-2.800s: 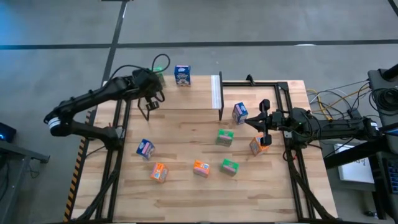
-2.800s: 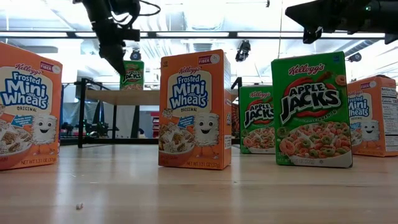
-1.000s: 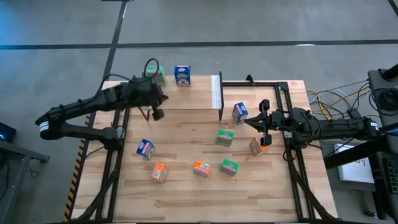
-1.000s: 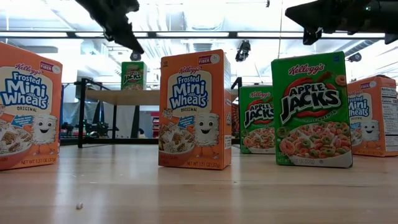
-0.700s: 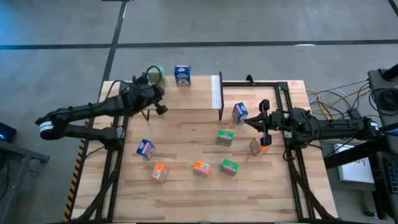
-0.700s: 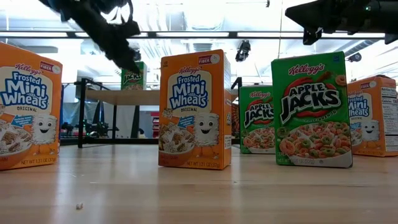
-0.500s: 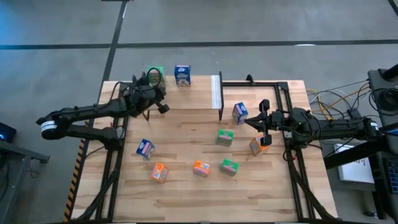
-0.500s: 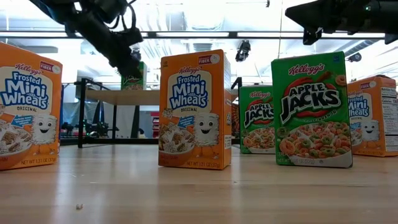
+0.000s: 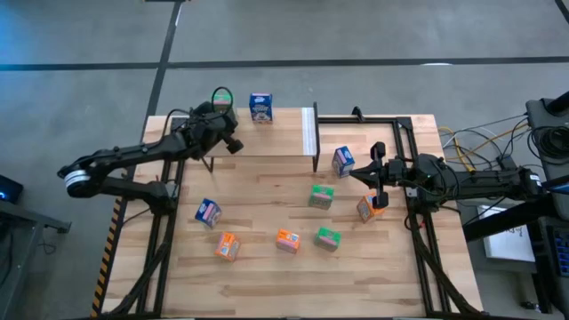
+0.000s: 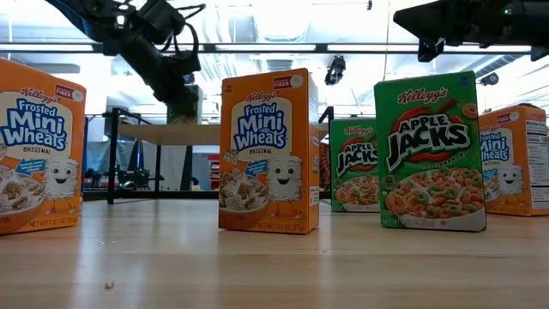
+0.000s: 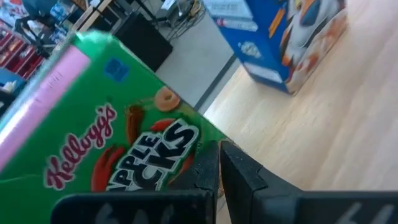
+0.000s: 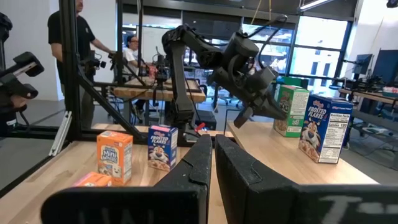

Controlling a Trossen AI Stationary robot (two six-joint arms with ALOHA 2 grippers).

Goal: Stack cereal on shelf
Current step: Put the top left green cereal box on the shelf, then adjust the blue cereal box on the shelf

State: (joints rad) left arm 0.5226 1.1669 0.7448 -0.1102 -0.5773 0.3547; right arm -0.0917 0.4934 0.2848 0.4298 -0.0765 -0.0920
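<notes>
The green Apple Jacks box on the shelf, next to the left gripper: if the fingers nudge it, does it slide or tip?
Likely tips: the green Apple Jacks box stands upright on a narrow base on the shelf. Probably light, being a small carton. It sits near the shelf's back edge, so a push by the left gripper could drop it.

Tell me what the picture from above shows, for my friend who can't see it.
The left gripper is over the shelf, beside a green cereal box and near a blue cereal box. Seven more small boxes are scattered on the table. The right gripper hovers above the table's right side.
</notes>
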